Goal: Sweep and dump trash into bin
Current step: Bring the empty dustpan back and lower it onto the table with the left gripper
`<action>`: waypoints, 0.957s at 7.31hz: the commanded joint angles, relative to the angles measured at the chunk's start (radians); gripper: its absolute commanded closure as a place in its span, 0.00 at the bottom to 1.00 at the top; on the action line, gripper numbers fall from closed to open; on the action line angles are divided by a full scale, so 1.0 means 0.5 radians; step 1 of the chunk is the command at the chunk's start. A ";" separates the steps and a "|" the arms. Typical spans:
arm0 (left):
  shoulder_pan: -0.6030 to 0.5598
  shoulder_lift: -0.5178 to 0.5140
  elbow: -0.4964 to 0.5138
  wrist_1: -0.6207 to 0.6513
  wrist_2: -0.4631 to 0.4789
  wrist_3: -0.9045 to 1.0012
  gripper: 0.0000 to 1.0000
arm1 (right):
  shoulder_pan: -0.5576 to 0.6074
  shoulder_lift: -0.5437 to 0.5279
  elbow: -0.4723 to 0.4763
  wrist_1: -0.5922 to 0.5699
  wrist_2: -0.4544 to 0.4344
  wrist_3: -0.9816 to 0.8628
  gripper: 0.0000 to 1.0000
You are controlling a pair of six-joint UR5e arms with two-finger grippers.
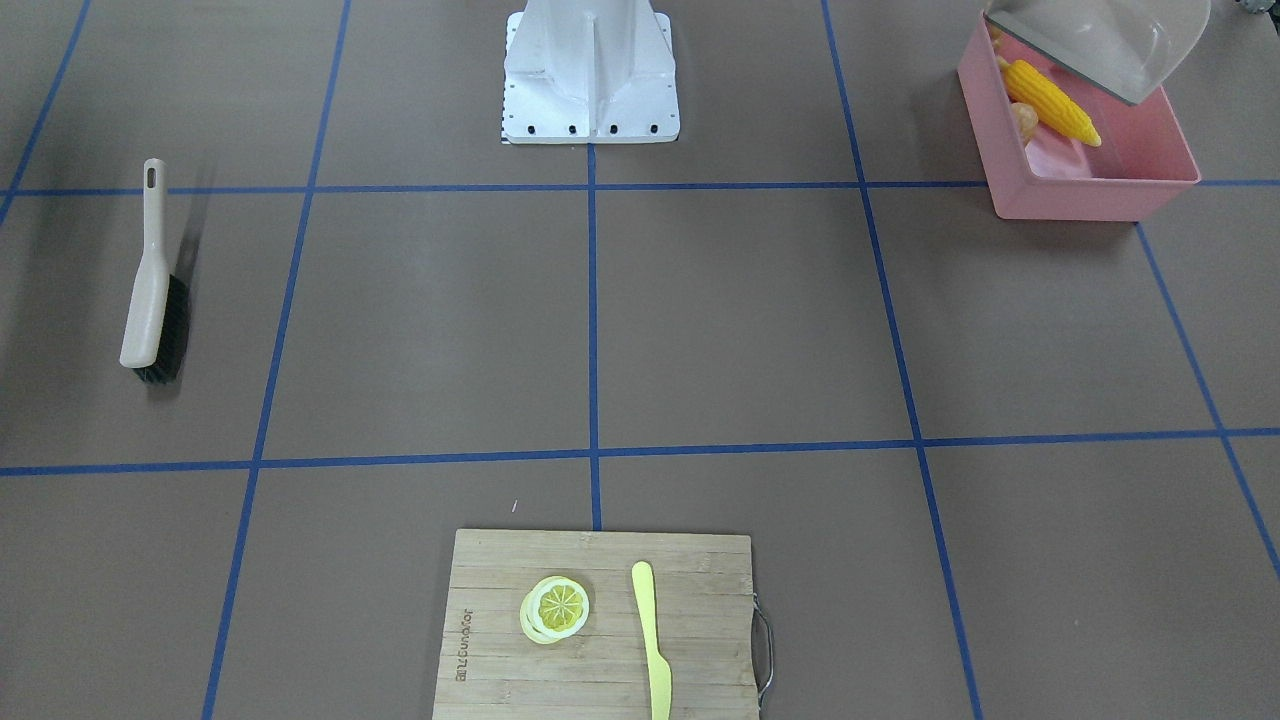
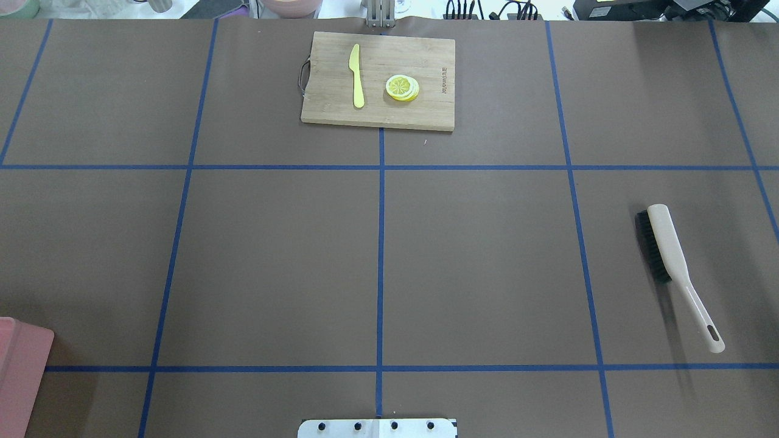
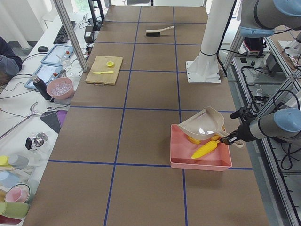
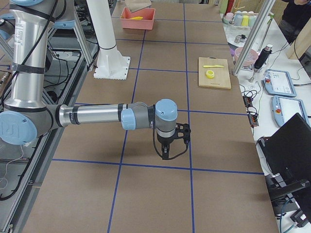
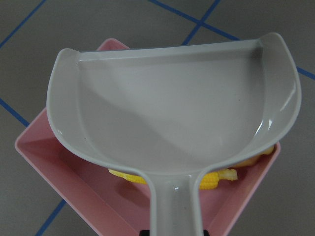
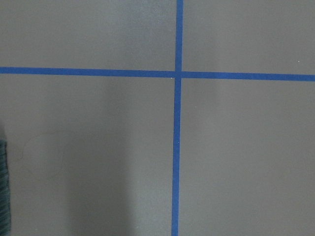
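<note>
The pink bin (image 1: 1090,190) stands at the table's edge on my left side; one corner of it shows in the overhead view (image 2: 18,371). The yellow corn cob (image 1: 1050,100) lies inside it, with the tan ginger root (image 1: 1022,122) beside it. The brown potato is hidden. My left gripper (image 3: 229,139) is shut on the handle of the beige dustpan (image 5: 172,113) and holds it tilted over the bin (image 5: 74,182), with the corn (image 5: 219,179) beneath. My right gripper (image 4: 166,154) points down above bare table; it is open.
A beige brush with black bristles (image 2: 672,261) lies on the table on my right. A wooden cutting board (image 2: 328,103) at the far middle carries a yellow plastic knife (image 2: 356,76) and a lemon slice (image 2: 401,87). The robot's white base (image 1: 590,70) stands at the near middle.
</note>
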 commanded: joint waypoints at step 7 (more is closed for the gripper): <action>1.220 -0.954 -0.172 0.029 0.583 -0.449 1.00 | 0.001 -0.002 0.010 0.000 0.006 0.000 0.00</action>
